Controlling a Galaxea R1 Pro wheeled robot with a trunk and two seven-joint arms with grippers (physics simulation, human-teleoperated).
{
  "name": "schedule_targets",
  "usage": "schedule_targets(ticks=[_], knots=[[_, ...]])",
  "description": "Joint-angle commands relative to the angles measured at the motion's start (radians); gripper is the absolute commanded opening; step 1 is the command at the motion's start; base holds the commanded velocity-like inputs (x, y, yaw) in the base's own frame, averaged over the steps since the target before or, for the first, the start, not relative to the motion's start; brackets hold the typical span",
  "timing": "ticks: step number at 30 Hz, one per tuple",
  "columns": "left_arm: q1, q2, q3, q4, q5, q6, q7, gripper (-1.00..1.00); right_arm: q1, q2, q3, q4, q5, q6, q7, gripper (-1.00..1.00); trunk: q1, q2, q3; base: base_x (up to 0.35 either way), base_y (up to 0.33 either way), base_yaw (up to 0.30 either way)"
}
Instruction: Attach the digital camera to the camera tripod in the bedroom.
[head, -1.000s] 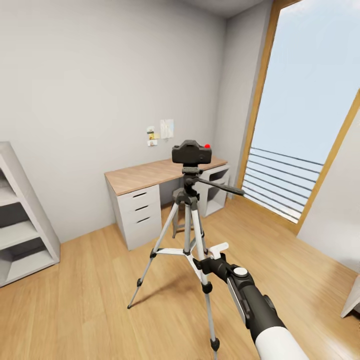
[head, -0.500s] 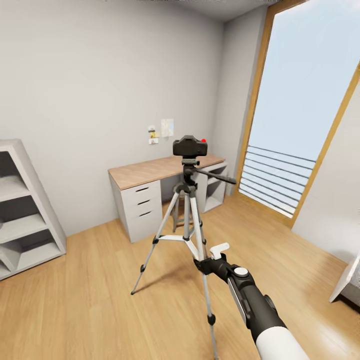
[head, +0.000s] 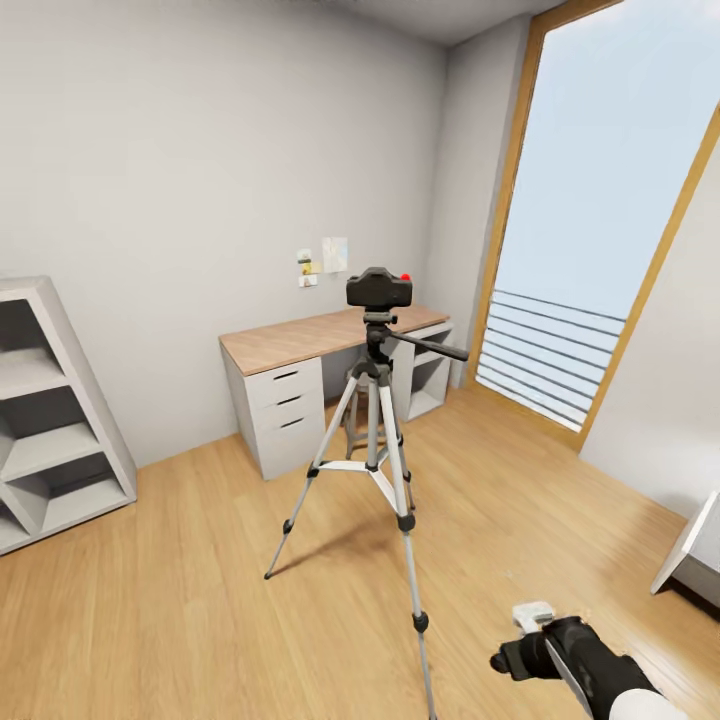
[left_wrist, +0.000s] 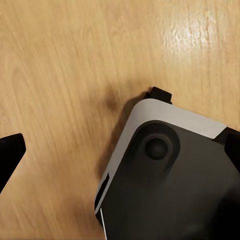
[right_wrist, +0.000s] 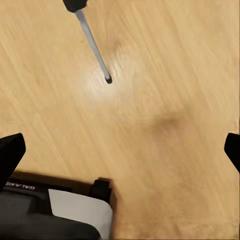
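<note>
Well ahead of the right gripper: the camera tripod (head: 375, 440) stands on the wood floor (head: 180, 620) with its three legs splayed wide, which is why it keeps upright alone, with nothing gripping it.
Digital camera: the digital camera (head: 379, 288) sits level on the tripod's black head, red button up, far above and beyond the right gripper (head: 522, 640); from where it rests I judge it already mounted, though the joint underneath is too small to confirm.
Pan handle: it sticks out from the head toward the window (head: 600, 230), well apart from either arm.
Right gripper: it is low near the floor, short of the tripod's nearest leg and off to one side; in the right wrist view the two dark fingertips (right_wrist: 11, 150) sit at opposite edges with bare planks between, so the jaws are wide apart and hold nothing.
Nearest leg: its foot (right_wrist: 108, 79) shows in the right wrist view, just beyond the open jaws and not touching them.
Left gripper: two dark fingertips show at opposite edges of the left wrist view, above the floor and the robot's own base (left_wrist: 170, 175); the jaws are spread wide.
Desk: the wood-topped desk (head: 300, 340) stands behind the tripod against the wall, beyond reach of the jaws.
Shelves: the white shelves (head: 50, 420) stand far off on the left gripper's side.
Judgement: arms low and empty suggest little is left to do.
</note>
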Motion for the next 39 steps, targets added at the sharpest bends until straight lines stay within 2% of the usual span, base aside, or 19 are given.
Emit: schedule_targets(ticks=[1,3,5,6,7,10,13,23,25,26,27,33,39], knots=[[-0.001,0.0,-0.009,0.0,0.006,0.002,0.003,1.0,-0.001,-0.004,-0.003,0.042,0.009,-0.011,0.007,1.0,0.0,-0.001,-0.001,-0.001,0.0,0.0],[-0.001,0.001,-0.009,-0.001,0.006,0.002,0.003,1.0,-0.001,-0.009,-0.003,0.12,0.01,-0.051,0.006,1.0,0.0,-0.001,-0.001,0.0,0.0,0.0],[-0.001,0.001,-0.009,-0.001,0.006,0.002,0.003,1.0,-0.001,-0.013,-0.003,0.232,0.011,-0.123,0.002,1.0,0.0,-0.001,-0.001,0.0,0.0,0.0],[-0.001,0.001,-0.009,-0.001,0.006,0.002,0.003,1.0,-0.002,-0.015,-0.002,0.328,0.012,-0.195,-0.013,1.0,0.0,-0.001,-0.001,0.0,0.0,0.0],[-0.001,0.001,-0.009,-0.001,0.007,0.002,0.003,1.0,-0.001,-0.016,-0.002,0.37,0.012,-0.235,-0.029,1.0,0.0,-0.001,-0.001,0.0,0.0,0.0],[-0.001,0.001,-0.008,-0.001,0.008,0.002,0.003,1.0,0.003,-0.016,-0.001,0.412,0.011,-0.288,-0.07,1.0,0.0,-0.001,-0.001,0.0,0.0,0.0],[-0.001,0.001,-0.007,0.0,0.009,0.003,0.003,1.0,0.028,-0.015,-0.001,0.431,0.009,-0.322,-0.105,1.0,0.0,-0.001,-0.001,0.0,0.0,0.0],[-0.001,0.0,-0.008,0.0,0.013,0.002,0.003,1.0,0.088,-0.015,-0.003,0.442,-0.005,-0.388,-0.124,1.0,0.0,-0.001,-0.001,0.0,0.0,0.0],[-0.001,0.0,-0.008,0.0,0.013,0.002,0.003,1.0,0.121,-0.014,-0.004,0.442,-0.026,-0.433,-0.125,1.0,0.0,-0.001,-0.001,0.0,0.0,0.0],[-0.001,0.0,-0.008,0.001,0.013,0.002,0.003,1.0,0.149,-0.013,-0.004,0.442,-0.048,-0.47,-0.125,1.0,0.0,-0.001,-0.001,0.0,0.0,0.0],[-0.001,-0.001,-0.008,0.001,0.013,0.002,0.003,1.0,0.195,-0.012,-0.004,0.442,-0.086,-0.52,-0.125,1.0,0.0,-0.001,-0.001,0.0,0.0,0.0],[-0.001,-0.002,-0.008,0.001,0.011,0.002,0.002,1.0,0.264,-0.012,-0.004,0.442,-0.162,-0.563,-0.126,1.0,0.0,-0.001,-0.001,0.0,0.0,0.0],[-0.001,-0.003,-0.009,0.001,0.007,0.002,-0.002,1.0,0.286,-0.006,-0.004,0.442,-0.192,-0.575,-0.127,1.0,0.0,-0.001,-0.001,0.0,0.0,0.0]])
